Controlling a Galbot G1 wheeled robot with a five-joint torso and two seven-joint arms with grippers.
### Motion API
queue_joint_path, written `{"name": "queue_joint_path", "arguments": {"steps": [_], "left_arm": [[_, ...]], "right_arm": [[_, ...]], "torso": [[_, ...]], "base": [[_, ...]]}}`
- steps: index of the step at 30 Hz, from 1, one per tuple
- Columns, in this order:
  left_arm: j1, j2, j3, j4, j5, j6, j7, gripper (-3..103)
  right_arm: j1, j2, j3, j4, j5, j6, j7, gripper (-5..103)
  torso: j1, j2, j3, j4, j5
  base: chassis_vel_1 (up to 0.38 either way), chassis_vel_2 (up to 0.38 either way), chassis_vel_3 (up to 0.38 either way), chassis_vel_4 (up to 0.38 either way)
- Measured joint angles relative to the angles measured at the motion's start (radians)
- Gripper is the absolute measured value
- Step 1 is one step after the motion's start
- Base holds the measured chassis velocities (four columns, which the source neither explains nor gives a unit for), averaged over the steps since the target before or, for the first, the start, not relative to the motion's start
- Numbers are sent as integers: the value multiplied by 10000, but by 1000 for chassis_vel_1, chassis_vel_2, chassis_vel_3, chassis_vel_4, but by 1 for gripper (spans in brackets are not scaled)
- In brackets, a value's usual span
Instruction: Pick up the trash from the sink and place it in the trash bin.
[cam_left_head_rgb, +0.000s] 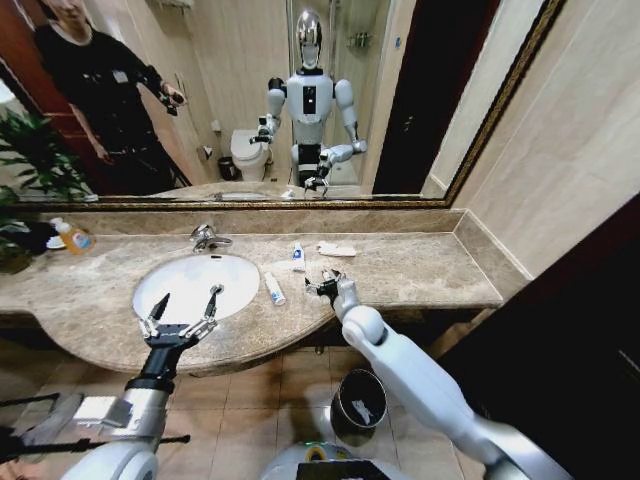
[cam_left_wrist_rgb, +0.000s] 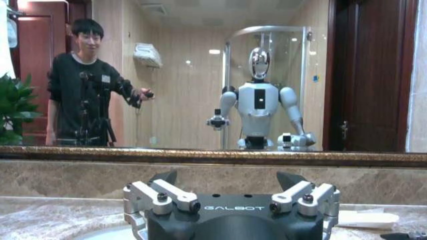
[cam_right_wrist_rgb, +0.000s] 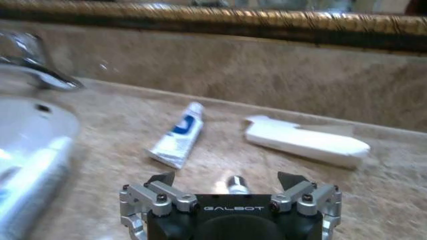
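- Spanning the bathroom under a wide mirror (cam_left_head_rgb: 250, 90), the marble tabletop (cam_left_head_rgb: 420, 270) carries a yellow bottle (cam_left_head_rgb: 72, 236) at far left, then the sink (cam_left_head_rgb: 180, 275) with its faucet (cam_left_head_rgb: 207, 237).
- Left hand (cam_left_head_rgb: 183, 305) hovers over the basin's near rim, fingers spread wide, empty.
- Right of the basin lie two tubes (cam_left_head_rgb: 274, 289) (cam_left_head_rgb: 298, 256) and a white wrapper (cam_left_head_rgb: 337, 249).
- Right hand (cam_left_head_rgb: 322, 282) is open and empty, just beside the nearer tube.
- Bin (cam_left_head_rgb: 358, 402) stands on the floor below.
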Motion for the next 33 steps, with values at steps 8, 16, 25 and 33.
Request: {"name": "queue_joint_path", "arguments": {"steps": [8,16,25,33], "left_arm": [[0,0,0,0,0,0,0,100],[0,0,0,0,0,0,0,100],[0,0,0,0,0,0,0,100],[0,0,0,0,1,0,0,100]], "right_arm": [[62,-400,256,86,774,-751,209,87],[171,-518,267,160,1091,-1150,182,60],[110,-590,224,348,1188,-1232,-180,27],[-676,-1241,1042,1888,1308,-1144,-1141,10]], "torso": [[-1,1,-1,-3,0],[-1,1,-1,-2,0],[-1,1,-1,-1,2],[-1,1,-2,-2,2]], "base": [[0,0,0,0],[0,0,0,0],[0,0,0,0],[0,0,0,0]]}}
